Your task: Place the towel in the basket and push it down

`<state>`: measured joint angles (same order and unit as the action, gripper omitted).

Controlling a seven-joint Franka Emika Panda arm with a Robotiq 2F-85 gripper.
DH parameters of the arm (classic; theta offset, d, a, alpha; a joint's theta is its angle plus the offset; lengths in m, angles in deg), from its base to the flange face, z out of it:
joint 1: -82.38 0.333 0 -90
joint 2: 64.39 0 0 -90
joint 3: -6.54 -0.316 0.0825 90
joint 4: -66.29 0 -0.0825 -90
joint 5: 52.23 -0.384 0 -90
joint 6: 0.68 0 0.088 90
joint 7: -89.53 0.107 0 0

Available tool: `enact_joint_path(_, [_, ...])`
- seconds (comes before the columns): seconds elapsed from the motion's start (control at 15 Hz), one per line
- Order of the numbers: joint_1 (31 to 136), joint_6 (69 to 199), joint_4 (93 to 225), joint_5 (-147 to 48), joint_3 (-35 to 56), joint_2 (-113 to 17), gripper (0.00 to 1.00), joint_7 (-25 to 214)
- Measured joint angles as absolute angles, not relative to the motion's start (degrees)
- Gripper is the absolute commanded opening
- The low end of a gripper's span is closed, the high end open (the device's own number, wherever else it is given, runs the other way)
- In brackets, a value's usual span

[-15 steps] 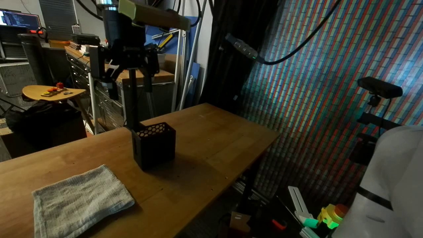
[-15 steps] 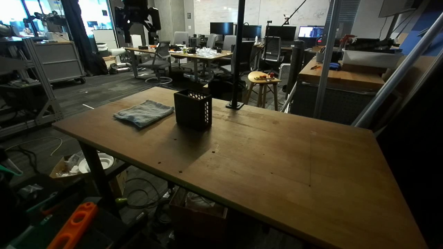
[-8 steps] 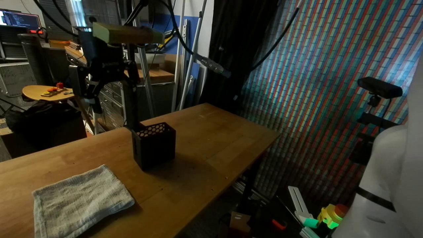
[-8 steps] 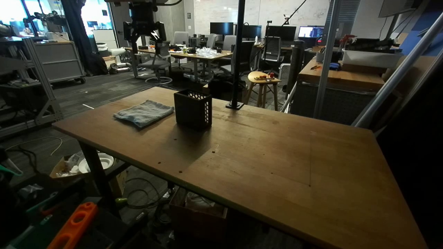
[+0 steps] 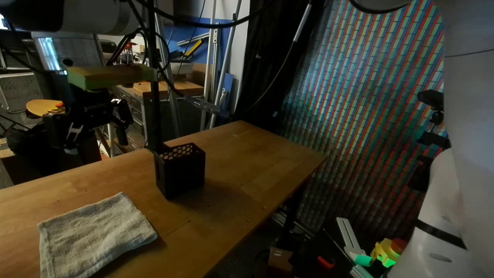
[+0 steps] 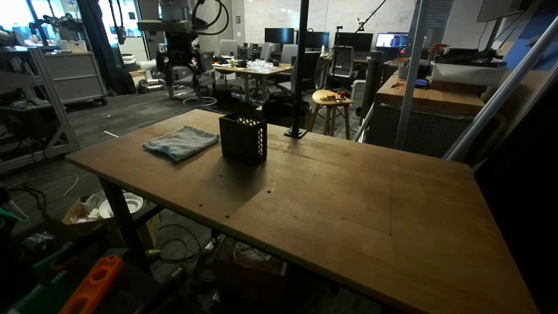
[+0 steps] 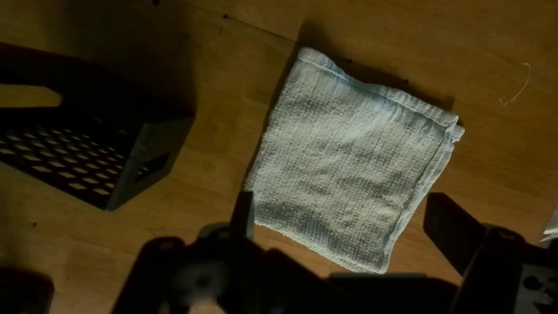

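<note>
A folded grey towel [image 5: 94, 235] lies flat on the wooden table in both exterior views [image 6: 181, 143]. A black basket [image 5: 180, 173] with hexagon holes stands upright beside it, also seen in an exterior view [image 6: 239, 141]. My gripper [image 5: 100, 148] is open and empty, held in the air well above the table. In the wrist view the jaws stand wide apart, and the gripper [image 7: 341, 197] has the towel [image 7: 348, 148] below and between its fingers. The basket [image 7: 163, 139] shows at the left of the wrist view. Its inside is only partly visible.
A black pole [image 6: 300, 65] rises from the edge of the table [image 6: 348, 196] close behind the basket. A dangling cable connector [image 5: 204, 106] hangs by the arm. A wooden stool [image 6: 329, 98] and other furniture stand beyond the table.
The gripper has come down, moving left and lower in an exterior view and lower in both. It stays open. The towel and basket have not moved.
</note>
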<state>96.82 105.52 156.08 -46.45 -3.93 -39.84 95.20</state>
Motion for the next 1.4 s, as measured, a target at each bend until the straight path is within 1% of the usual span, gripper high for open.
enact_joint_path(0.27, [98.53, 108.37, 150.76, -45.72, -3.42, -32.21, 1.00, 95.21])
enact_joint_path(0.53, [99.45, 112.07, 148.47, -45.71, -2.93, -26.55, 1.00, 95.19])
enact_joint_path(1.4, [100.16, 119.74, 147.20, -45.49, -1.82, -16.91, 1.00, 91.71])
